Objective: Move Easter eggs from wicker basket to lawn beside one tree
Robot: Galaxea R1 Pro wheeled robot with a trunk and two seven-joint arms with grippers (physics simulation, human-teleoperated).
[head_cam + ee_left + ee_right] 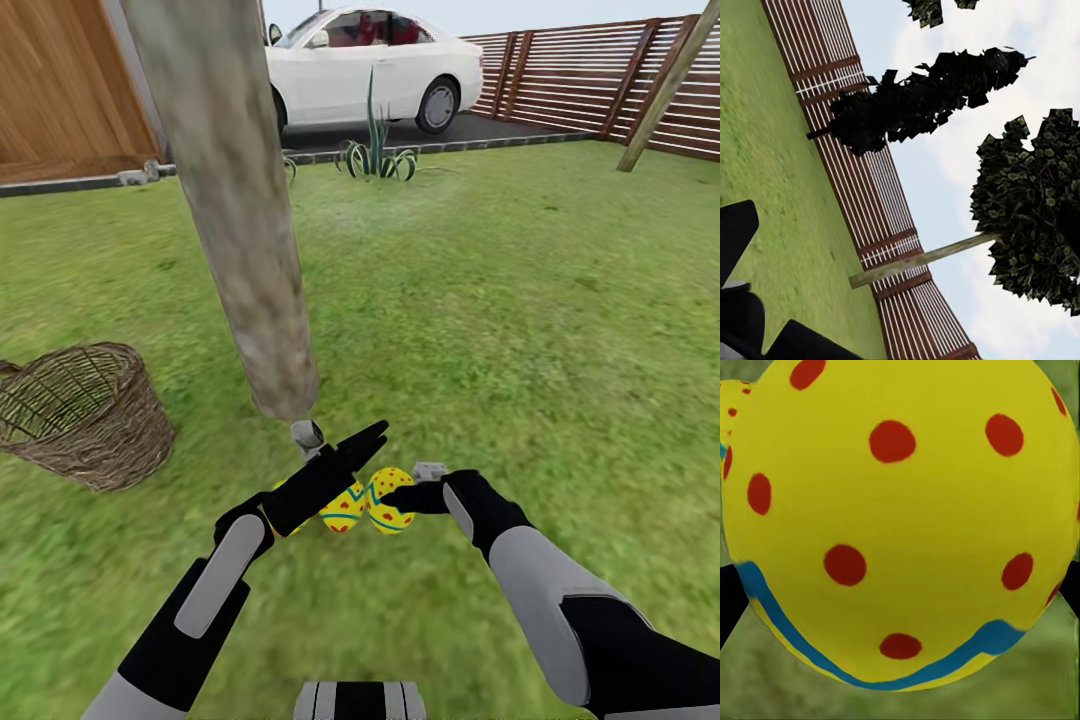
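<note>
the right gripper (400,497) was closed around an egg (390,500), which sat between its fingers in the right wrist view. the left gripper (345,455) hung open and empty above a second egg (343,510) touching the first, near the tree trunk (235,220). the basket (85,415) stood apart on the lawn (520,330), which lay open towards the fence (600,85).

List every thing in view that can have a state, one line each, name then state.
Brown woven wicker basket: upright on the lawn, no eggs visible inside.
Yellow Easter eggs with blue zigzags and red dots: together on the grass near the trunk base.
Thick grey-brown tree trunk: standing.
Left gripper: open, empty, above the eggs.
Right gripper: around one yellow egg.
White car: parked.
</note>
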